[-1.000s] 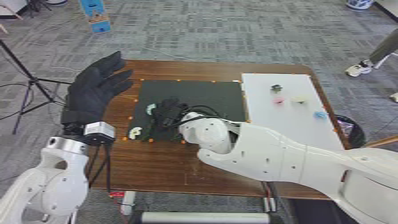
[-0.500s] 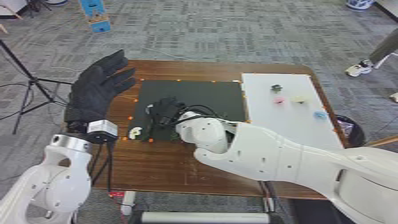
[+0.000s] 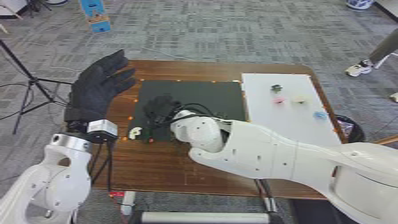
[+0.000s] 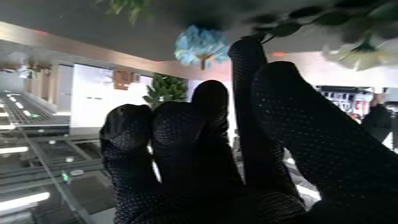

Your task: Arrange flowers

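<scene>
several flowers on two mats, our right hand over the black one

on the brown wooden surface [image 3: 204, 172] we have a white mat [image 3: 289, 127] at the right and a black mat [image 3: 200, 90] beside it. on the white mat sit a dark green sprig [image 3: 276, 88], a pink flower [image 3: 279, 100], a cream flower [image 3: 299, 99] and a blue flower [image 3: 321, 114]. the first three are close together, and the blue one lies a little nearer the mat's right edge. a small white flower [image 3: 134, 133] rests by the left edge of the black mat.

our right hand [image 3: 160, 111] is over the left part of the black mat. the right wrist view shows its fingers mostly extended, some slightly bent, with the thumb near them. a leafy stem [image 4: 284, 29] runs just past one fingertip; we cannot tell whether they touch. that same view has a pale blue flower [image 4: 201, 45] on the black mat, near the fingertips, and a white bloom [image 4: 362, 56] beside the leaves.

our left hand [image 3: 93, 95] is open, fingers extended, at the left edge of the surface, well apart from the flowers on the white mat.
</scene>
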`<state>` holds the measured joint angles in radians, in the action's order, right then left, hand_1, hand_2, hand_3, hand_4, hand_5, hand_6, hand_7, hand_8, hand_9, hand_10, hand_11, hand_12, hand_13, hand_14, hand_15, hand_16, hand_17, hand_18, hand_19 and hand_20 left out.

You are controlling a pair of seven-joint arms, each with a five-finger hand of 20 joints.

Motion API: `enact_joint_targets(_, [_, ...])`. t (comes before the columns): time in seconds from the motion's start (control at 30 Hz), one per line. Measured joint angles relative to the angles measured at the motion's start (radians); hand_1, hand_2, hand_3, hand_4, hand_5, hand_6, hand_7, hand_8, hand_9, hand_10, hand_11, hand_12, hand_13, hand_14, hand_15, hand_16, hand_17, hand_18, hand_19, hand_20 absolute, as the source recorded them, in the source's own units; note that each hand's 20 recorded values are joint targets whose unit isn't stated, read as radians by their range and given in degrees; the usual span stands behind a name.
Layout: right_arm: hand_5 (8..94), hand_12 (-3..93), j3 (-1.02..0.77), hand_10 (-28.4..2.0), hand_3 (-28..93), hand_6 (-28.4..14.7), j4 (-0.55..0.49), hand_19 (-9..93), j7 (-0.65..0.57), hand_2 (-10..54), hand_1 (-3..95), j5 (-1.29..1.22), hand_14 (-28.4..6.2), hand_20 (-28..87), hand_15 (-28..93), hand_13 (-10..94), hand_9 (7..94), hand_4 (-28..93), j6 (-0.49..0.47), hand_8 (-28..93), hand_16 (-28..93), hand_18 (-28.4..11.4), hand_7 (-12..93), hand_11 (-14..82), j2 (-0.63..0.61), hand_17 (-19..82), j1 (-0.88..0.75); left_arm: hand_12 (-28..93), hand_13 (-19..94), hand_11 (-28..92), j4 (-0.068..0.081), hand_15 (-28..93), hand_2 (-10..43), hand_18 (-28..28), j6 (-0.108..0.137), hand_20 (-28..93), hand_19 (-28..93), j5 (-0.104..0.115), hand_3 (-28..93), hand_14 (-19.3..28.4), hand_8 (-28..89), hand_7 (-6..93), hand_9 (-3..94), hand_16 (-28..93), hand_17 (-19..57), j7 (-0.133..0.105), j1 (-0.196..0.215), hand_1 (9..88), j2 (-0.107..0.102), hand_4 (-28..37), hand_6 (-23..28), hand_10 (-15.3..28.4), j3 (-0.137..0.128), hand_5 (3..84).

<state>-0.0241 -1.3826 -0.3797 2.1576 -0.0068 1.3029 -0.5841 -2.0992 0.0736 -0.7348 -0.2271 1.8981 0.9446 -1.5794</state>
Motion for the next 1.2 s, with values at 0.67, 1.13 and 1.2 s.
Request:
enact_joint_targets(0.67, [37.5,23.7,-0.404,-17.9,81,-8.0,-0.458,86,-0.252,-9.1,26.9,0.007,-16.7,55,78,42,37.5,-28,0.181,-9,33,-23.4,14,19.2,-0.416,26,-0.254,15,26,25,-0.047,31,-7.4,23.9,0.005,14,49,-0.002,73,14.8,-11,21.7,28.1,0,-7.4,0.023,0.123,23.9,0.034,-28.3,4.4,12.3,-0.086,34.4])
enact_joint_targets(1.13, [32.4,19.0,-0.487,-19.0,79,-10.4,-0.255,85,-0.346,-9.5,28.6,0.01,-15.7,53,79,43,33.7,-28,0.197,-7,26,-23.1,11,11.5,-0.699,26,-0.377,15,26,25,-0.083,31,-7.2,23.8,0.031,14,49,-0.004,73,14.7,-11,21.8,27.9,1,-7.4,0.035,0.243,24.0,0.045,-28.3,4.3,12.3,-0.138,34.2])
enact_joint_targets(1.2, [32.5,19.0,-0.535,-19.0,79,-10.4,-0.27,85,-0.368,-9.5,28.7,0.01,-15.8,53,79,43,33.5,-28,0.168,-7,26,-23.2,10,11.5,-0.721,26,-0.406,15,26,25,-0.082,31,-7.3,23.8,0.032,14,49,-0.004,73,14.7,-11,21.7,27.9,1,-7.4,0.036,0.24,23.9,0.047,-28.3,4.3,12.3,-0.133,34.3])
